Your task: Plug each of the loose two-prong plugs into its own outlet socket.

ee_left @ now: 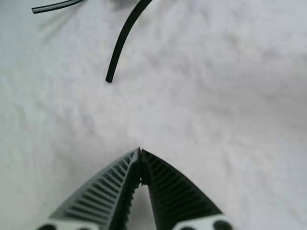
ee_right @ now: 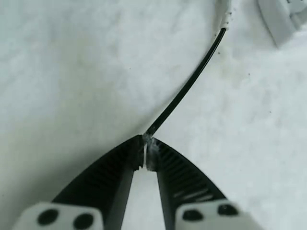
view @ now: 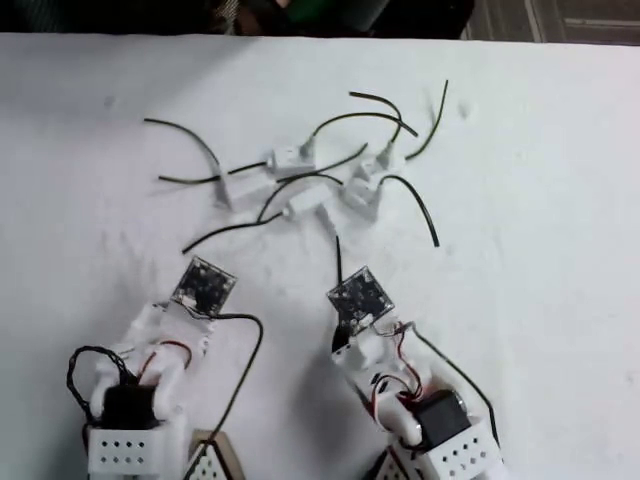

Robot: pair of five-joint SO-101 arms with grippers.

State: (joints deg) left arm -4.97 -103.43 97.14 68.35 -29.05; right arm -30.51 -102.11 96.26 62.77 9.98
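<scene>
Left gripper clenched, empty | right gripper clenched, cord end at its tips | plugs look light, rigid: hold the body, not the springy cord.

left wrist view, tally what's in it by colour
black: 2, both black cables, each with a free end on the cloth
dark grey: 1, the left gripper
white: 1, the table cover
total: 4
A grey blur at the far edge is too faint to count.
</scene>
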